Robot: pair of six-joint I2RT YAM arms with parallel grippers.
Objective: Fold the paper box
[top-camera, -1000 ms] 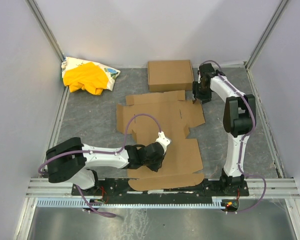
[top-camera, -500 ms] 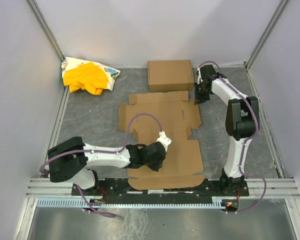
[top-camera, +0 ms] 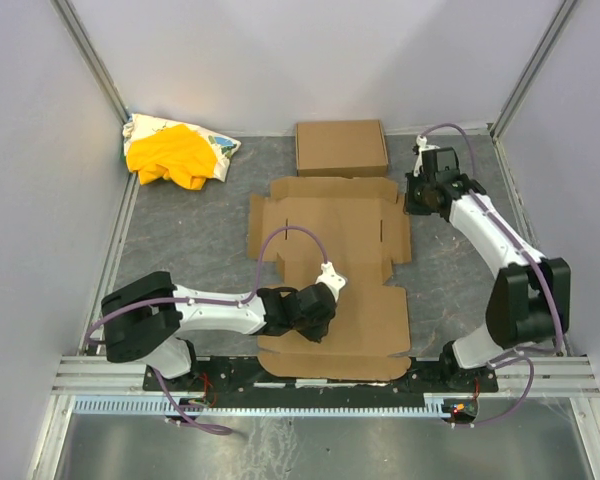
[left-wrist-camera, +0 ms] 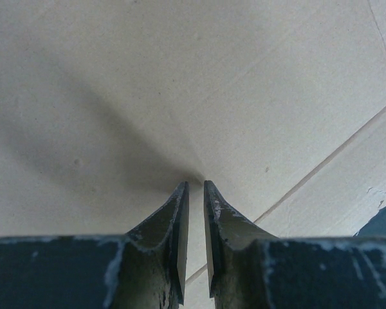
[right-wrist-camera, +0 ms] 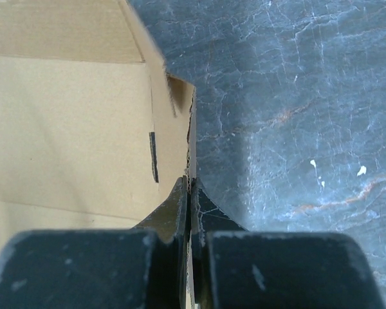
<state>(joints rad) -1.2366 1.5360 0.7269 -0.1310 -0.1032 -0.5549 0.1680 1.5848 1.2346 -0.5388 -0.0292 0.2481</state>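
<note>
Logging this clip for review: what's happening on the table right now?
The paper box lies unfolded, its far right side lifted off the table. The left gripper rests its nearly closed tips on the near panel. The right gripper is shut on the edge of the box's right side flap, near the far corner. A closed carton and a yellow cloth sit at the far edge, untouched.

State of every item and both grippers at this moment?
paper box: unfolded, lying mostly flat.
left gripper: slightly open, tips pressing down on the paper box.
right gripper: shut on the paper box's right edge.
carton: closed, beyond the paper box.
yellow cloth bundle: crumpled, far left corner.
</note>
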